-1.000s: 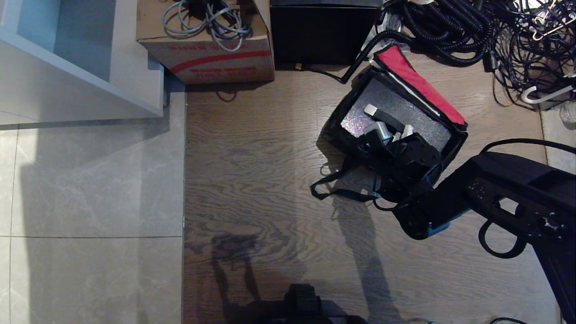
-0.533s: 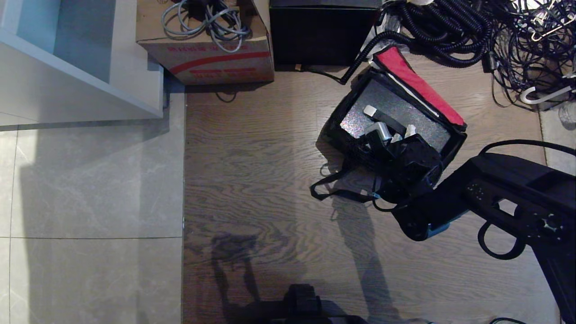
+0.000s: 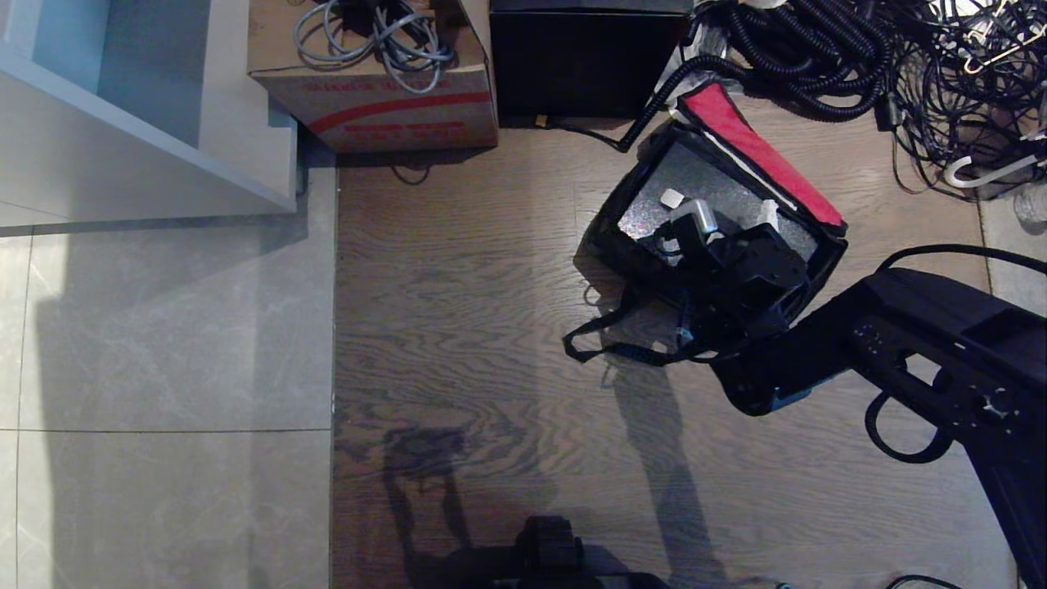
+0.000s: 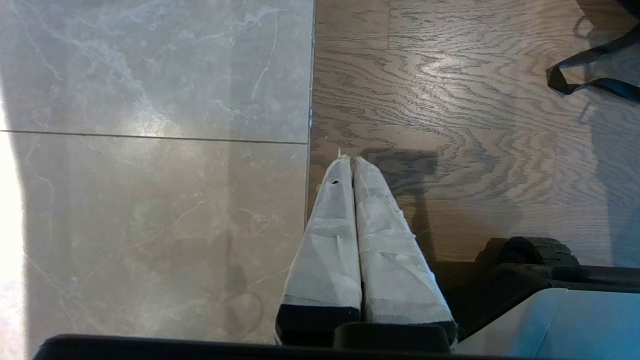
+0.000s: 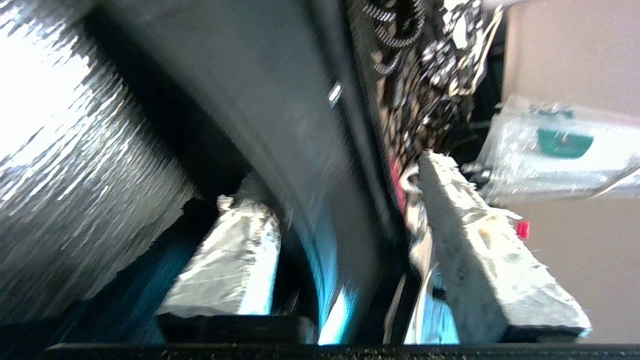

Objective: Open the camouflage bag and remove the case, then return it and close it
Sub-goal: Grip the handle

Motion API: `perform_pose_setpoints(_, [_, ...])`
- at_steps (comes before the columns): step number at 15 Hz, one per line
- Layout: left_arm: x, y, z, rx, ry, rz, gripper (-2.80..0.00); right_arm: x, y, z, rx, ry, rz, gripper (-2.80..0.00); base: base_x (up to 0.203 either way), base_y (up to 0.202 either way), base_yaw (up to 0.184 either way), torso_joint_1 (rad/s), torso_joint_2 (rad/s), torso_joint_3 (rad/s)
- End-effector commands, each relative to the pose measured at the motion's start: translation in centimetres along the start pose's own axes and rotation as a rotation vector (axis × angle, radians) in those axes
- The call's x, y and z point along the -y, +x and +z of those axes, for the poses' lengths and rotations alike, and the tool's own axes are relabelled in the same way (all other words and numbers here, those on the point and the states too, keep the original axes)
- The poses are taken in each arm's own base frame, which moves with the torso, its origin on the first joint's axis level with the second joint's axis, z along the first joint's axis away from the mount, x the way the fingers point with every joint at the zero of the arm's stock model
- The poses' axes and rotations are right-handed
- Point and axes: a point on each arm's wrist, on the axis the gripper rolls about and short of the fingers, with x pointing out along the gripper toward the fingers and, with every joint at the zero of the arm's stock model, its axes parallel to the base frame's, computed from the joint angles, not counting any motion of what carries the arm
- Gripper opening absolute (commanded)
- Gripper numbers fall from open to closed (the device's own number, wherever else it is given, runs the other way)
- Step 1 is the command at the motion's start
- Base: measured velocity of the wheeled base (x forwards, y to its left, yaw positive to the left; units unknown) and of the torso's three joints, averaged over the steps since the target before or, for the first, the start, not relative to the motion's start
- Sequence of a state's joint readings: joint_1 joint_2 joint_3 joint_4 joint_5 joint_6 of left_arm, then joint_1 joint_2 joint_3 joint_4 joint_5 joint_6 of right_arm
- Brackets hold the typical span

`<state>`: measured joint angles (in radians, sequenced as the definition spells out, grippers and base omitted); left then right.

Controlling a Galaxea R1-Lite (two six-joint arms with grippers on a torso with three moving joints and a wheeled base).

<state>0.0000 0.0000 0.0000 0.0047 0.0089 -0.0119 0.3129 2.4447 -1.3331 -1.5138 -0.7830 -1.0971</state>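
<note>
The camouflage bag [image 3: 646,245] lies open on the wood floor [image 3: 458,327] in the upper right of the head view, its red-lined lid [image 3: 757,151] folded back toward the cable pile [image 3: 826,57]. The case [image 3: 703,184] sits inside the bag, its glittery top face exposed. The right gripper [image 3: 732,219] is positioned over the case. A second ago its fingers were pressed together around the black handle [image 5: 320,165]; they now stand spread, one finger [image 3: 694,215] on the left of the handle and the other [image 3: 769,214] on the right, near the lid. The right wrist view confirms this: the handle passes through the gap with clearance on both sides, and nothing is pinched. The gripper has also shifted slightly toward the top of the frame. The bag, the case and the shoulder strap [image 3: 605,348] remain where they were. The left gripper [image 4: 350,172] hangs parked over the seam between tile [image 4: 150,150] and wood, its wrapped fingers pressed together and empty. The cardboard box [image 3: 376,82] and black box [image 3: 585,61] at the top of the frame are unchanged.
</note>
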Motion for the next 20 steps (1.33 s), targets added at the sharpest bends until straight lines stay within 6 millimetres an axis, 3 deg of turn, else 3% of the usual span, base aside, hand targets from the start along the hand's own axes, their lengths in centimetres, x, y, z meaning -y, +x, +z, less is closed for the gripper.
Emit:
perform_pose_setpoints(1, [0.0, 0.0, 0.0, 0.0, 0.0, 0.0, -2.8, 0.6, 1.4, -0.3, -0.017, 0.0, -0.042, 0.0, 0.0, 0.0, 0.0, 0.0, 0.0, 0.0])
perform_pose_setpoints(6, [0.0, 0.0, 0.0, 0.0, 0.0, 0.0, -2.8, 0.0, 2.1, -0.7, -0.025, 0.008, -0.054, 0.0, 0.0, 0.0, 0.0, 0.0, 0.0, 0.0])
perform_pose_setpoints(7, [0.0, 0.0, 0.0, 0.0, 0.0, 0.0, -2.8, -0.2, 2.0, -0.9, -0.025, 0.003, -0.047, -2.8, 0.0, 0.0, 0.0, 0.0, 0.0, 0.0])
perform_pose_setpoints(16, [0.0, 0.0, 0.0, 0.0, -0.002, 0.0, -2.8, -3.0, -0.9, -0.1, -0.059, 0.046, -0.022, -2.8, 0.0, 0.0, 0.0, 0.0, 0.0, 0.0])
perform_pose_setpoints(20, [0.0, 0.0, 0.0, 0.0, 0.0, 0.0, -2.8, -1.0, -2.5, 3.2, -0.128, 0.127, -0.082, -2.8, 0.0, 0.0, 0.0, 0.0, 0.0, 0.0])
